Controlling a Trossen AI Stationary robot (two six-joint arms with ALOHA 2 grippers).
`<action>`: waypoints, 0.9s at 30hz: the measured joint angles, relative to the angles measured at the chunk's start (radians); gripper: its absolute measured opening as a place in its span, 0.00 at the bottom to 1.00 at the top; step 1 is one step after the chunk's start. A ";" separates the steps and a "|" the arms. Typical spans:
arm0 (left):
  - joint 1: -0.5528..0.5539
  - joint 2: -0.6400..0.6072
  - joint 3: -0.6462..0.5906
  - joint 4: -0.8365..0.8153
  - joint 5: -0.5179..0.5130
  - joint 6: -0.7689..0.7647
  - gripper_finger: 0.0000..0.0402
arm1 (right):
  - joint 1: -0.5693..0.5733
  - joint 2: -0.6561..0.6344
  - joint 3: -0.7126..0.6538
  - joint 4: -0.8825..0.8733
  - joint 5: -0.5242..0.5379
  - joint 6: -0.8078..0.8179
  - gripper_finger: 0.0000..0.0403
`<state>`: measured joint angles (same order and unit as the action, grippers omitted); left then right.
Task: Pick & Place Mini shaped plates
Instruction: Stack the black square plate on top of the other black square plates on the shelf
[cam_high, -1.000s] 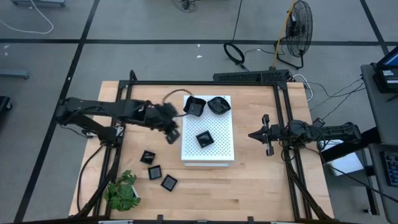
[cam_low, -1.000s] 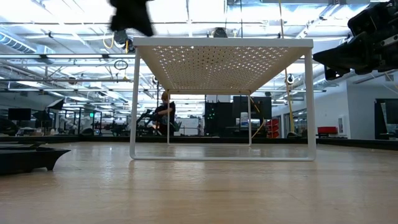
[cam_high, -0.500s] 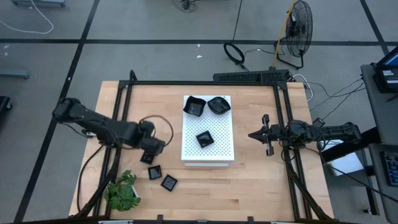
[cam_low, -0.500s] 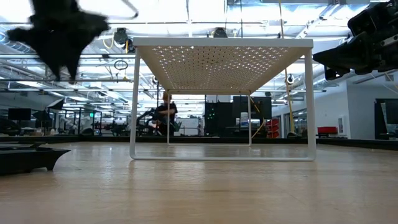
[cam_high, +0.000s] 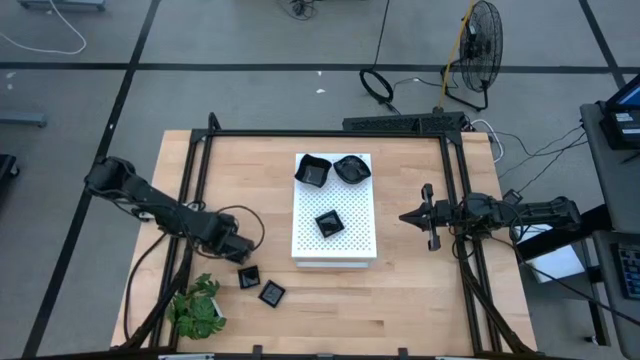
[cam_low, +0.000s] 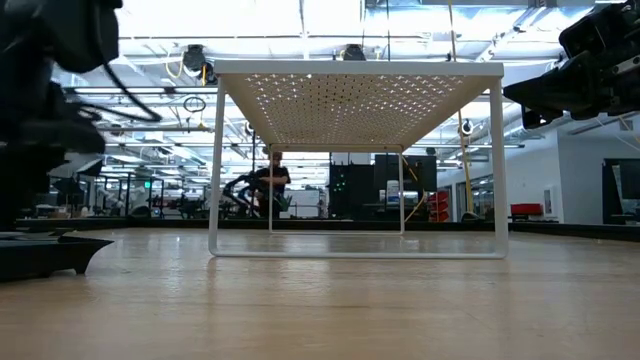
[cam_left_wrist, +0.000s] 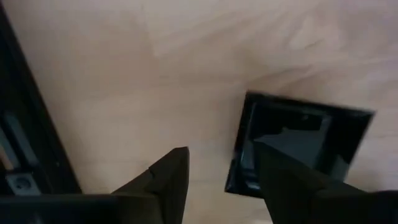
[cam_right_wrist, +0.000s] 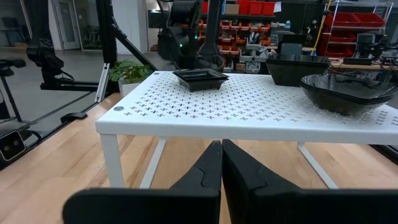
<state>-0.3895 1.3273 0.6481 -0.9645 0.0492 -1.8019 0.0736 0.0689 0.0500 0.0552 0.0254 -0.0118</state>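
Observation:
Two small black square mini shaped plates (cam_high: 248, 276) (cam_high: 271, 293) lie flat on the wooden table at the near left. My left gripper (cam_high: 238, 250) stands open just beyond them, low over a third square plate (cam_left_wrist: 311, 134), which it hides in the high view. Three more plates sit on the white perforated board (cam_high: 350, 250): a square one (cam_high: 313, 170), a rounded one (cam_high: 351, 168) and a small square one (cam_high: 328, 223). My right gripper (cam_high: 421, 215) waits shut, right of the board. My left gripper comes from above with one side rim of the square plate (cam_left_wrist: 241, 143) between its open fingers. One finger (cam_left_wrist: 280, 177) shows over the plate's hollow, the other (cam_left_wrist: 171, 180) over bare table. Whether either finger touches the plate, I cannot tell. The plate lies flat on the table.
A green plant (cam_high: 195, 305) stands at the near left corner, close to the loose plates. Black frame rails (cam_high: 190, 190) run along the table's left, far and right sides. The board stands on thin white legs (cam_low: 214, 170) with room beneath. Bare wood lies near and right of it.
My left gripper has swung away from beside the middle of the board's left side toward the table's near left and come down low over the group of loose plates on the wood. The plates on the board have stayed where they were.

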 joint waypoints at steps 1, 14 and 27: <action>0.000 0.000 -0.014 0.027 0.007 0.000 0.44 | 0.000 0.000 0.000 0.000 0.000 0.000 0.00; 0.003 -0.002 -0.062 0.172 -0.040 0.070 0.31 | 0.000 0.000 0.000 0.000 0.000 0.000 0.00; 0.059 0.000 -0.013 0.175 -0.070 0.201 0.02 | 0.000 0.000 0.000 0.000 0.000 0.000 0.00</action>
<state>-0.3303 1.3272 0.6347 -0.7891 -0.0208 -1.6011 0.0737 0.0689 0.0501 0.0551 0.0254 -0.0116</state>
